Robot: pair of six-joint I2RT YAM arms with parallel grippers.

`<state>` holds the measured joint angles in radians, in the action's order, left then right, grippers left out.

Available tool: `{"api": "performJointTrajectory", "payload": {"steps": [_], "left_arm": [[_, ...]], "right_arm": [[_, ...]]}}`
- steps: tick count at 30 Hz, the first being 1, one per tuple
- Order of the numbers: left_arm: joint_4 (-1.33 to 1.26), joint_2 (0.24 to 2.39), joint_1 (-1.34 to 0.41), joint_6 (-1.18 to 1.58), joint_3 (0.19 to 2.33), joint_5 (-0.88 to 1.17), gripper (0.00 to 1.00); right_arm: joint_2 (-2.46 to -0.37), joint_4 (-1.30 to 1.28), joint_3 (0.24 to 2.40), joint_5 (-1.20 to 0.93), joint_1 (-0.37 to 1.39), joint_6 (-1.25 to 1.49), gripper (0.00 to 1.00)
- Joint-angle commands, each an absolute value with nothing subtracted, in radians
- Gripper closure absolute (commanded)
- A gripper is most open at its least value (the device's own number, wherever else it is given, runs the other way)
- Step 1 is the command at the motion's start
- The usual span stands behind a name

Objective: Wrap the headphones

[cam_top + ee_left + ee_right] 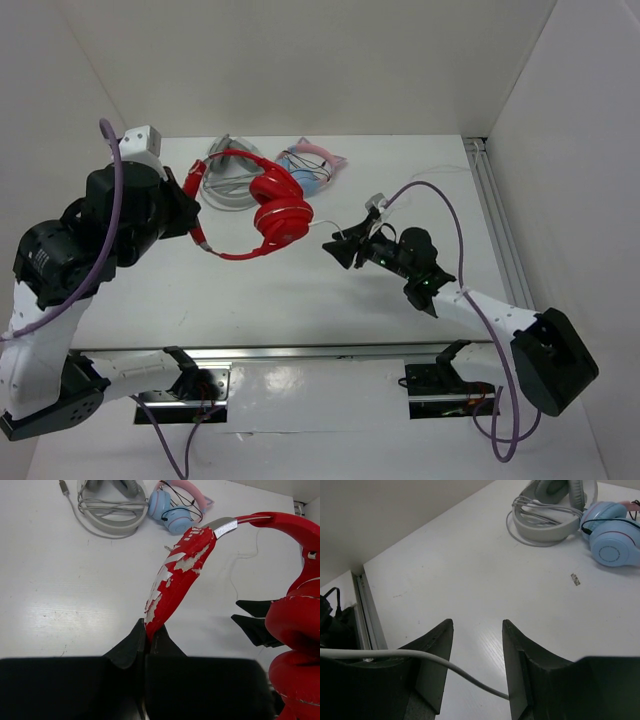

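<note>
Okay: right claw (477, 630) is open, with the thin white cable (451, 666) running slack across its gap, not pinched. Left claw (147, 639) is clamped on the headphones (278, 212), held over the desk (300, 290) left of centre. The grip sits on flaking red padding, so I'd expect slip. The cable could snag the grey-white set (222, 188) farther back.

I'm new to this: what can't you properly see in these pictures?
Top view: the thin white cable between the glossy red over-ear headphones and right gripper shows only as a fine line.
Left wrist view: the left gripper covers the headband's tip; the earcups run off the right edge.
Right wrist view: the cable vanishes behind a finger.
</note>
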<state>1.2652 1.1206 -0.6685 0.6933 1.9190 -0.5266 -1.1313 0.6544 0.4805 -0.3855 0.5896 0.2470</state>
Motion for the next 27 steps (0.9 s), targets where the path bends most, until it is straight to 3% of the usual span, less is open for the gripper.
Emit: {"api": "performJointTrajectory", "payload": {"steps": [1, 11, 14, 17, 25, 26, 27], "left_arm": [[1.183, 1.098, -0.664, 0.758, 1.983, -0.509, 1.00], [1.223, 1.108, -0.655, 0.790, 2.037, -0.549, 1.00], [1.223, 1.108, -0.655, 0.811, 2.037, -0.549, 1.00], [1.213, 1.098, -0.655, 0.848, 2.026, -0.578, 1.00], [1.204, 1.054, -0.655, 0.888, 2.005, -0.658, 1.00], [1.204, 1.063, -0.655, 0.888, 2.005, -0.649, 1.00], [1.204, 1.063, -0.655, 0.897, 1.996, -0.649, 1.00]], "right_arm": [[-1.181, 0.802, 0.502, -0.411, 0.597, 0.258, 0.49], [-1.276, 0.882, 0.465, -0.411, 0.557, 0.276, 0.49], [-1.307, 0.893, 0.465, -0.411, 0.545, 0.295, 0.56], [-1.335, 0.913, 0.465, -0.387, 0.523, 0.322, 0.72], [-1.384, 0.977, 0.440, -0.420, 0.514, 0.331, 0.70], [-1.384, 0.977, 0.440, -0.420, 0.514, 0.340, 0.99], [-1.384, 0.977, 0.440, -0.410, 0.514, 0.341, 1.00]]}}
